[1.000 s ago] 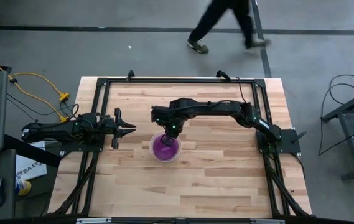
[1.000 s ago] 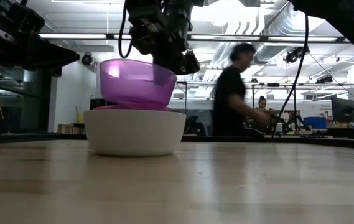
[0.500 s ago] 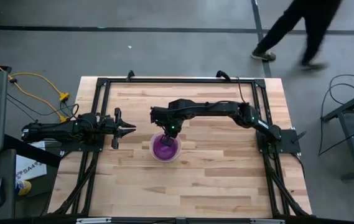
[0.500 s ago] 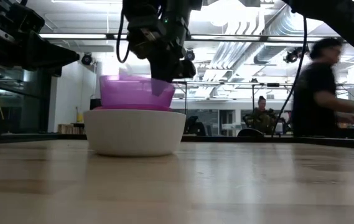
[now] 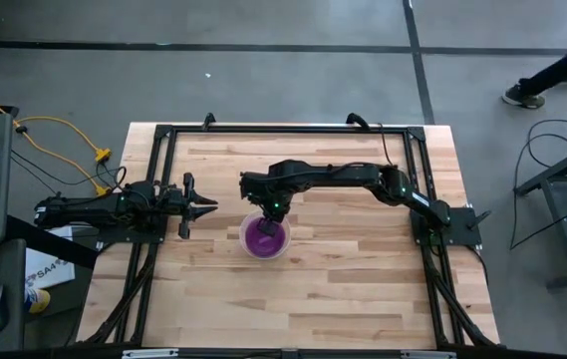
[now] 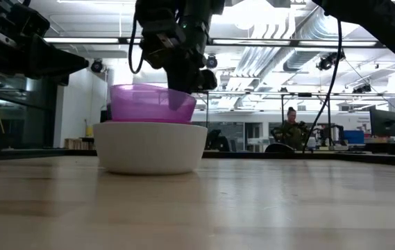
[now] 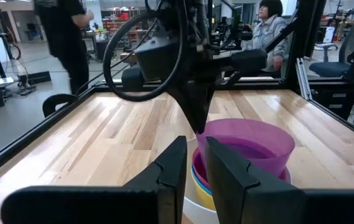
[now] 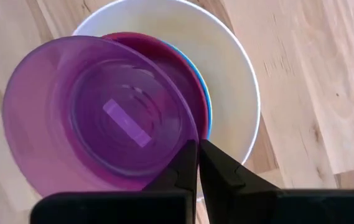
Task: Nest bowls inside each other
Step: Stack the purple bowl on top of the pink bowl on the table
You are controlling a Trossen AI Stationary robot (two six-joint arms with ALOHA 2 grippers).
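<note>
Wooden table (image 5: 363, 289): right fingers (image 8: 196, 163) pinch purple bowl (image 6: 152, 104) (labelled); left fingers (image 5: 201, 206) slightly parted.

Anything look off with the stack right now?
The purple bowl sits off-centre in the white bowl, not fully seated, its rim pinched by the right gripper. The pink-red bowl and blue bowl rims show beside it.

We see bowl stack (image 5: 265, 238) mid-table (image 5: 363, 289), top bowl (image 6: 153, 104) in it; right gripper (image 5: 275, 211) at stack's 12 o'clock rim; left gripper (image 5: 195, 205) at 9 o'clock, apart.
</note>
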